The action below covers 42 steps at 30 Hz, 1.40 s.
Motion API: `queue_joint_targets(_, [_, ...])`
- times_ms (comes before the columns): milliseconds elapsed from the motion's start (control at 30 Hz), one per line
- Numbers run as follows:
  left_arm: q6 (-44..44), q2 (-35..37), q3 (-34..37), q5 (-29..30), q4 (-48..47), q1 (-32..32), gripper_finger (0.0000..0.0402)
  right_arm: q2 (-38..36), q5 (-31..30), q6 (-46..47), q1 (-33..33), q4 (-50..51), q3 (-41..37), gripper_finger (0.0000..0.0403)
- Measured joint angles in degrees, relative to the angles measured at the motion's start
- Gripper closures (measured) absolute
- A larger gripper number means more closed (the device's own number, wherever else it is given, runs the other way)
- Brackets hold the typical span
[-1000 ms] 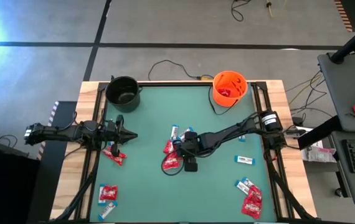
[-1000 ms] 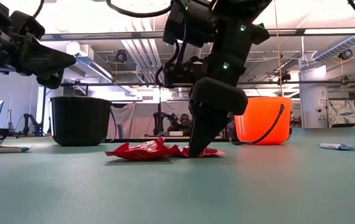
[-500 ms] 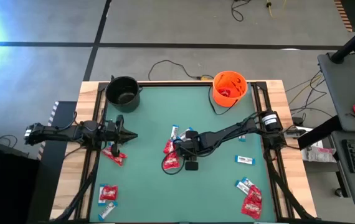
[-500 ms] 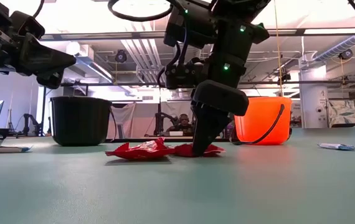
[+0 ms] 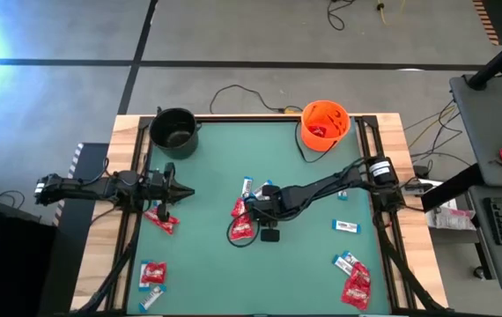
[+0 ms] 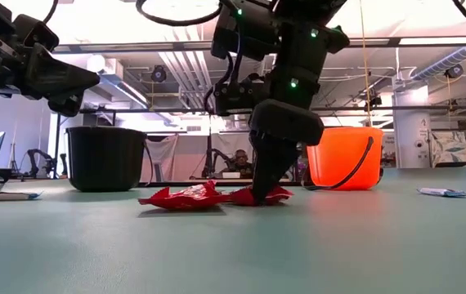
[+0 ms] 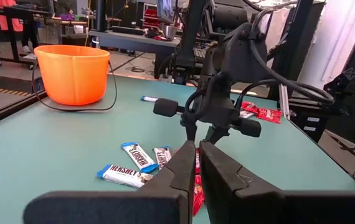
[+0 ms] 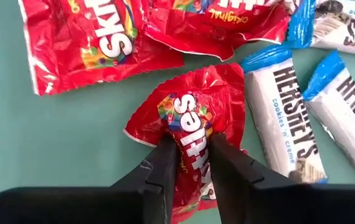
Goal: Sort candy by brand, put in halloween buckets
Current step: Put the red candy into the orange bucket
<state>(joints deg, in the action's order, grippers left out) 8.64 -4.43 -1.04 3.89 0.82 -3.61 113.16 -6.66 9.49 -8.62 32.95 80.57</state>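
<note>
My right gripper (image 8: pixel 195 165) stands at mid-table (image 6: pixel 262 196), shut on a red Skittles packet (image 8: pixel 193 118). Two more red packets (image 8: pixel 90 43) lie flat beside it, as do white-and-blue Hershey's bars (image 8: pixel 283 112). The orange bucket (image 5: pixel 324 125) stands at the far right with red candy inside. The black cauldron (image 5: pixel 174 130) sits at the far left. My left gripper (image 5: pixel 188 192) hovers shut above the table's left side, near a red packet (image 5: pixel 161 218). My right gripper pinches the red Skittles packet across its middle (image 8: pixel 193 152) between the two fingers (image 8: pixel 165 165), coming from above and pointing down. The wrapper is crumpled up between them. The rest of the packet lies on the table (image 6: pixel 275 194).
More candy lies scattered: a red packet with a bar at the near left (image 5: pixel 152 275), several pieces at the near right (image 5: pixel 355 282), single bars right of centre (image 5: pixel 346 226). Wooden rails (image 5: pixel 129 158) edge the green mat. A person sits in the room beyond (image 6: pixel 237 161).
My right gripper has stayed low on the red packet, rising only slightly. The wrapper beside its fingertips now stands a little higher off the table than before.
</note>
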Motion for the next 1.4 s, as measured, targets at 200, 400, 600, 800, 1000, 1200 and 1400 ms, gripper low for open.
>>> queue_joint_targets(200, [0.0, 0.0, 0.0, -0.01, 0.0, -0.01, 0.0395, -1.22, -0.82, 0.97, 0.45, 4.72, 4.63, 0.0331])
queue_joint_targets(400, [0.0, 0.0, 0.0, 0.01, 0.0, 0.0, 0.0395, -2.29, -1.04, 0.9, 1.42, 9.68, 9.66, 0.0332])
queue_joint_targets(600, [0.0, 0.0, 0.0, -0.01, 0.0, 0.01, 0.0395, -6.24, -3.93, 1.8, 5.21, 11.71, 10.43, 0.0334])
queue_joint_targets(800, [0.0, 0.0, 0.0, -0.01, 0.0, -0.01, 0.0395, -12.37, -12.43, 6.33, 11.08, 11.92, 10.45, 0.0335])
queue_joint_targets(1000, [0.0, 0.0, 0.0, 0.0, 0.0, 0.01, 0.0395, -18.08, -20.44, 19.25, 18.85, 13.64, 10.45, 0.0336])
queue_joint_targets(1200, [0.0, 0.0, 0.0, 0.0, 0.0, 0.01, 0.0395, -21.14, -21.85, 30.27, 27.49, 17.3, 10.47, 0.0336])
queue_joint_targets(1400, [0.0, 0.0, 0.0, -0.01, 0.0, -0.01, 0.0395, -20.18, -21.86, 36.3, 37.59, 17.72, 10.5, 0.0336])
